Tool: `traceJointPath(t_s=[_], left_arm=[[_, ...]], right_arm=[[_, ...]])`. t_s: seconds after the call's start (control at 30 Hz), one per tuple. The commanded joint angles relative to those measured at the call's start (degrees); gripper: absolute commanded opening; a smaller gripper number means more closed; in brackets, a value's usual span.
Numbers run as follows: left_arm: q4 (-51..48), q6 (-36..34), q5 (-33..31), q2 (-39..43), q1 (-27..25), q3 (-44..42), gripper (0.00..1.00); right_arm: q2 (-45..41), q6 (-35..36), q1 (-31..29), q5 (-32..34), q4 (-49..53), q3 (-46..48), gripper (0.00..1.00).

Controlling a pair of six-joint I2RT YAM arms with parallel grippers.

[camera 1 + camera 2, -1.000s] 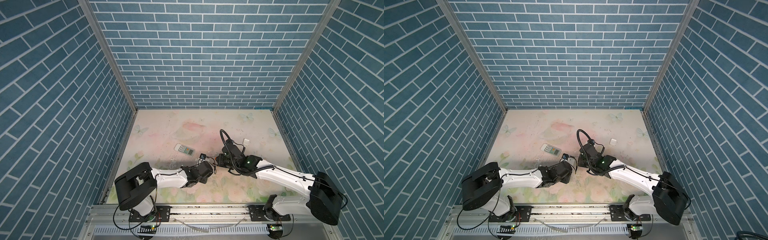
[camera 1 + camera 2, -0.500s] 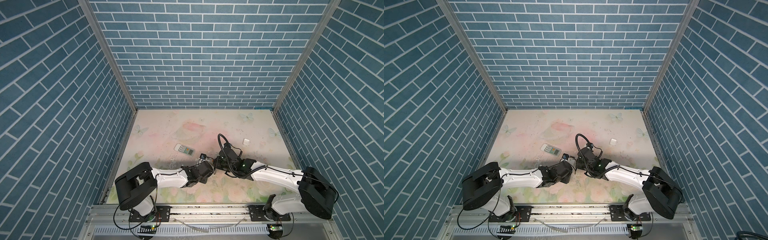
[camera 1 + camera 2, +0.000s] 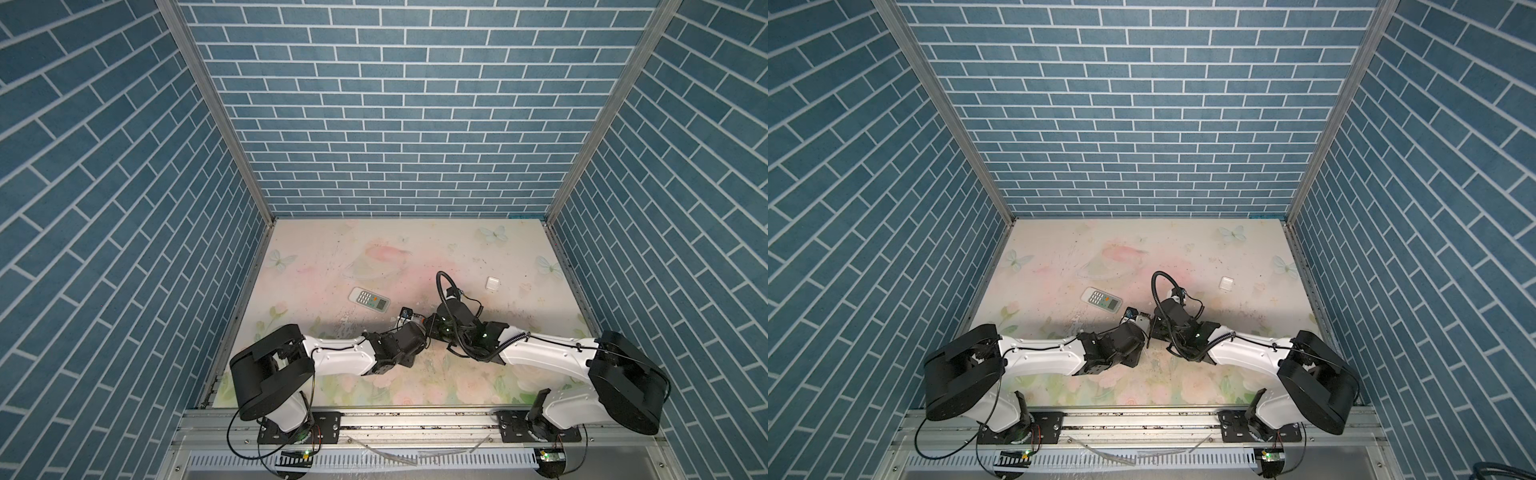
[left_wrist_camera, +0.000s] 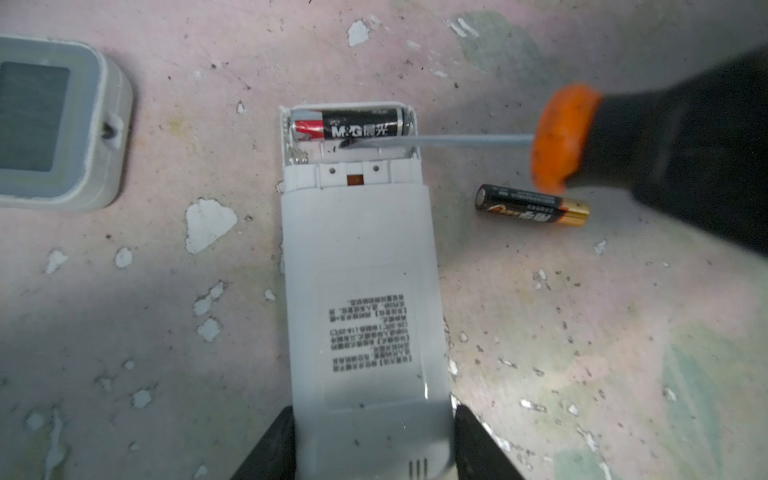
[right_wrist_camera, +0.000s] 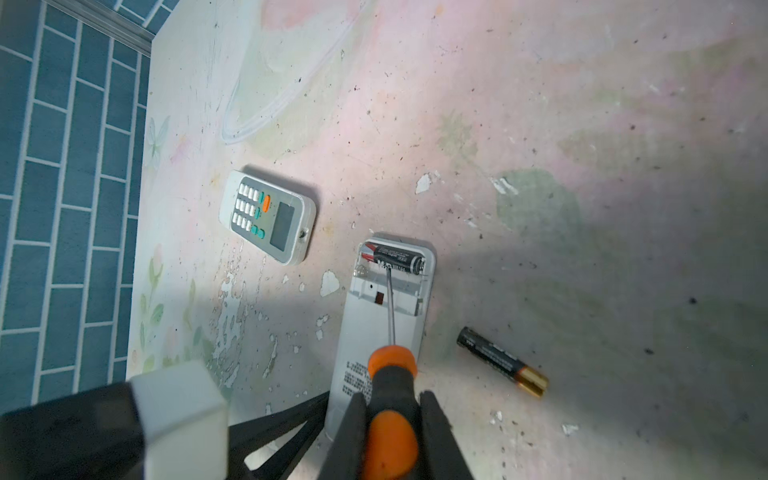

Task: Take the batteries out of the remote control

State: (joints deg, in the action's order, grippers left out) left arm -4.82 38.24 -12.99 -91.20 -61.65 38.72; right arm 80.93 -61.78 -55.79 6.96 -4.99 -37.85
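The remote (image 4: 361, 291) lies face down on the table (image 4: 124, 311), its printed label up and its battery bay uncovered at the end away from the left arm. The left gripper (image 4: 372, 449) is clamped on the remote's other end, one finger pressed to each long side.

One battery (image 4: 349, 126), black and red with white lettering, sits crosswise in the bay's outer slot. The inner slot beside it is bare, with its spring showing at one end. A loose battery (image 4: 532, 204), black with a gold end, lies flat on the table just beside the remote, not touching it, level with the bay's edge.

The right gripper (image 5: 392, 436) grips the screwdriver (image 5: 392, 374) by its black-and-orange handle, fingers closed on either side of it. The thin shaft reaches over the remote's back into the bay, and its tip rests in the bare slot, right at the seated battery's side.

A second remote (image 5: 268, 216) lies face up, buttons and screen showing, near the held one and clear of both grippers. In both top views the two grippers meet near the table's middle. Well off toward the right wall lies a small white square (image 3: 493, 283), too small to say what it is.
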Motion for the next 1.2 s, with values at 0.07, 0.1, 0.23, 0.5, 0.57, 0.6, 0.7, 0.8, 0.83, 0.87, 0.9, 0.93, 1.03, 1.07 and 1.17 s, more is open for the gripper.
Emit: traceJointPath(t_s=[0.07,0.1,0.23,0.5,0.57,0.6,0.7,0.8,0.83,0.87,0.9,0.93,1.03,1.07,1.17], left_arm=[[-14.6,1.0,9.3,-6.3,0.0,-5.0,0.51],[-14.6,1.0,9.2,-6.4,0.0,-5.0,0.51],[-14.6,1.0,9.3,-6.6,0.0,-5.0,0.51],[-14.4,2.7,9.5,-6.1,0.0,-5.6,0.51],[-14.5,2.9,9.5,-6.2,0.0,-5.4,0.51],[-14.6,3.0,9.5,-6.1,0.0,-5.4,0.51],[-14.7,3.5,9.7,-6.2,0.0,-5.5,0.50],[-14.7,3.7,9.7,-6.2,0.0,-5.3,0.50],[-14.7,3.6,9.8,-6.3,0.0,-5.3,0.50],[-14.7,3.6,9.9,-6.3,0.0,-5.2,0.50],[-14.7,3.6,9.9,-6.3,0.0,-5.2,0.50],[-14.7,3.6,9.9,-6.3,0.0,-5.1,0.50],[-14.7,3.5,10.0,-6.3,0.0,-5.1,0.50],[-14.8,3.5,10.0,-6.4,0.0,-5.1,0.50],[-14.6,3.4,10.0,-6.4,0.0,-5.2,0.50]], right_arm=[[2.3,-2.9,-1.2,2.0,1.2,1.6,0.00],[2.4,-3.1,-1.5,2.4,1.3,1.6,0.00],[2.7,-3.9,-2.9,3.8,1.5,1.8,0.00],[1.5,-6.5,-5.9,7.8,1.5,4.5,0.00],[0.5,-7.6,-6.5,9.0,1.6,5.5,0.00],[0.0,-8.0,-6.8,9.5,1.6,6.0,0.00],[-0.8,-9.1,-7.9,11.1,2.0,6.9,0.00],[-0.9,-10.2,-8.5,12.1,1.3,7.8,0.00],[-1.0,-10.5,-8.9,12.6,1.1,8.1,0.00],[-1.0,-10.7,-9.2,12.8,0.9,8.4,0.00],[-1.0,-10.9,-9.3,13.1,0.5,8.8,0.00],[-0.9,-11.3,-9.5,13.3,0.2,9.1,0.00],[-0.6,-12.0,-10.0,14.1,-0.9,10.0,0.00],[-0.4,-12.4,-10.1,14.3,-1.2,10.1,0.00],[0.6,-12.4,-10.2,14.2,-2.0,10.0,0.00]])
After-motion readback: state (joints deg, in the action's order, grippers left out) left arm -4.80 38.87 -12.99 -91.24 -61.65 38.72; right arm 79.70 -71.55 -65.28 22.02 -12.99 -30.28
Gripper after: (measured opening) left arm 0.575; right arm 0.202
